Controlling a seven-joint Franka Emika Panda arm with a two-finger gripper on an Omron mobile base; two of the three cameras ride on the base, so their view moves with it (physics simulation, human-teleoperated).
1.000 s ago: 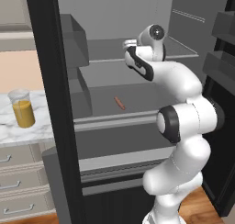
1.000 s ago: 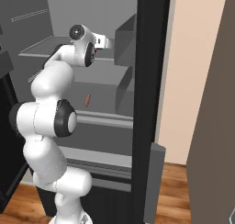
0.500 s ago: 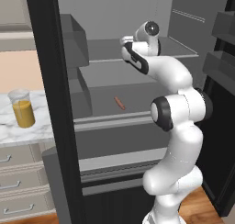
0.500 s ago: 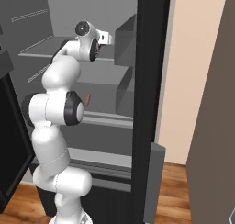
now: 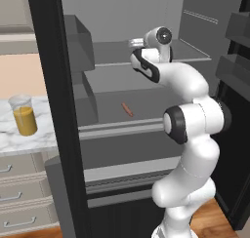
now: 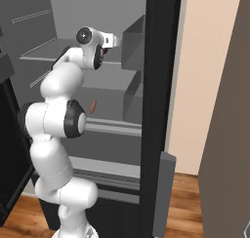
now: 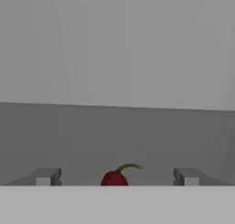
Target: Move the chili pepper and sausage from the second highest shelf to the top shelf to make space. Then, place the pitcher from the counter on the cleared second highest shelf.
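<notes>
- Left base view: the arm reaches into the open fridge, its gripper [image 5: 133,43] level with the top shelf [image 5: 193,49]; from here I cannot tell how far the fingers stand apart. The sausage [image 5: 127,109] lies alone on the second highest shelf [image 5: 146,105], well below the hand. The pitcher [image 5: 24,115], holding orange-yellow liquid, stands upright on the counter [image 5: 14,139] left of the fridge's dark frame.
- Right base view: the gripper [image 6: 116,40] points over the top shelf [image 6: 49,51] toward a grey bin [image 6: 133,44] at the fridge's side. The sausage [image 6: 93,106] rests on the shelf below, just beside the arm's elbow.
- Hand view: the two fingertips [image 7: 45,176] stand wide apart, touching nothing. The chili pepper [image 7: 114,176] lies between them on the grey shelf, free of both, its green stem curling up to the right.
</notes>
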